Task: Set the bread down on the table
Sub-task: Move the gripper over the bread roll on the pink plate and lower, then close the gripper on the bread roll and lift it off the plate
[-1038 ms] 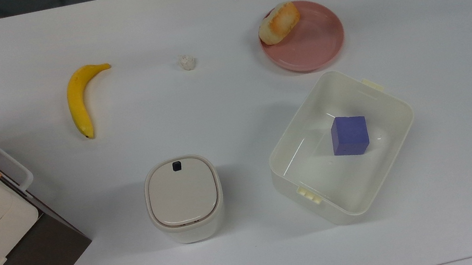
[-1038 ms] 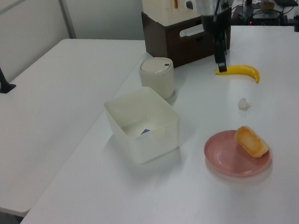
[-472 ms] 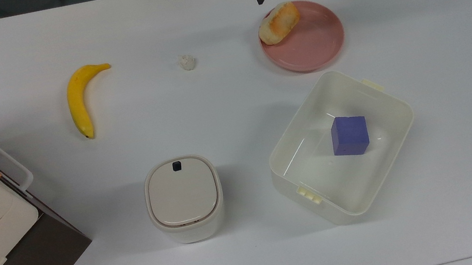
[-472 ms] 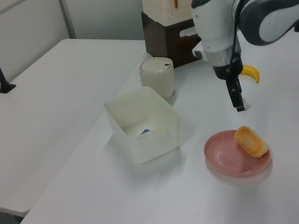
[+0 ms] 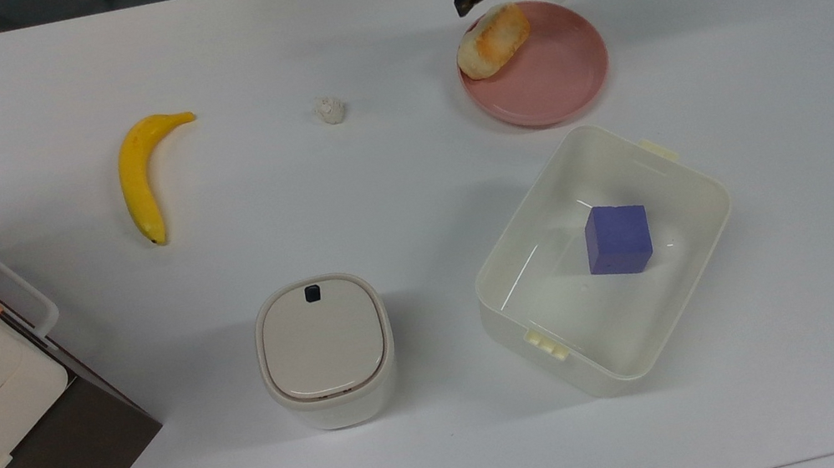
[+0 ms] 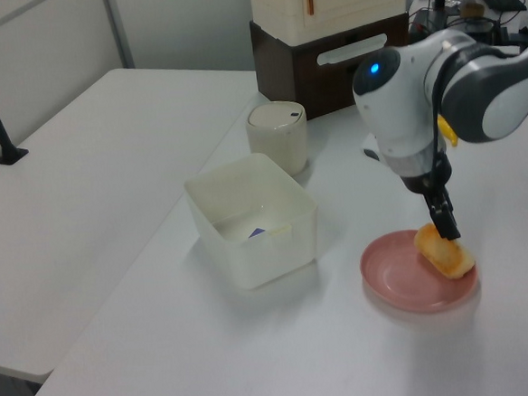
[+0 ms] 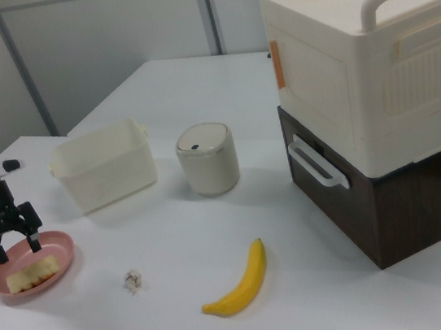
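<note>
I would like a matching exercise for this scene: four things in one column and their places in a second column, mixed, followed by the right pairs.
Things:
1. bread
2. purple cube
3. banana
4. gripper

Places:
A. inside the open white bin
B. on the table, bare surface
C. on the pink plate
D. above the plate, open

Pairs: 1-C, 2-A, 3-B, 4-D

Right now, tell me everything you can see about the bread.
The bread is a small oblong bun with a toasted golden-orange top and pale cream sides, soft-looking and whole. It lies on its side at the edge of the pink plate, on the top view's left, slanted. The open gripper hovers just above it, not gripping yet.
</note>
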Available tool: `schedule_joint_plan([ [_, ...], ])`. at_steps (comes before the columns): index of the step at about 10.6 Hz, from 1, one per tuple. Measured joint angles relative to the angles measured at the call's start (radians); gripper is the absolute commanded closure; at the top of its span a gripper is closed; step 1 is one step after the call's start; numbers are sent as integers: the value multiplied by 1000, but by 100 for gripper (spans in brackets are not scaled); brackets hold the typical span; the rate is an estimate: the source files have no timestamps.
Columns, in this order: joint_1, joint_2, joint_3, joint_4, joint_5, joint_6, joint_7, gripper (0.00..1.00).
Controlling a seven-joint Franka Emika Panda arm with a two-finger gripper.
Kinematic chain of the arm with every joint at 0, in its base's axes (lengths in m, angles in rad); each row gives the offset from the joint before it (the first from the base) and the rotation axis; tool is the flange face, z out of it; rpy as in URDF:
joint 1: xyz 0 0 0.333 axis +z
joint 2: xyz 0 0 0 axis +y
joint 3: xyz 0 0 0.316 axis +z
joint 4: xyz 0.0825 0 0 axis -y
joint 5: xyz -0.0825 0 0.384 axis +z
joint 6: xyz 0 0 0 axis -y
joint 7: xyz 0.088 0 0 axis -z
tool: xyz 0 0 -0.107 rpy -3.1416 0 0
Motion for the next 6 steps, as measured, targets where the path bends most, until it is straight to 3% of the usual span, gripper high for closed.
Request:
schedule_joint_plan([
  [3, -1, 42, 2, -7, -31, 15, 7, 4],
  [4, -3, 53, 2, -7, -43, 17, 7, 14],
  [6, -5, 67, 2, -7, -53, 18, 7, 51],
])
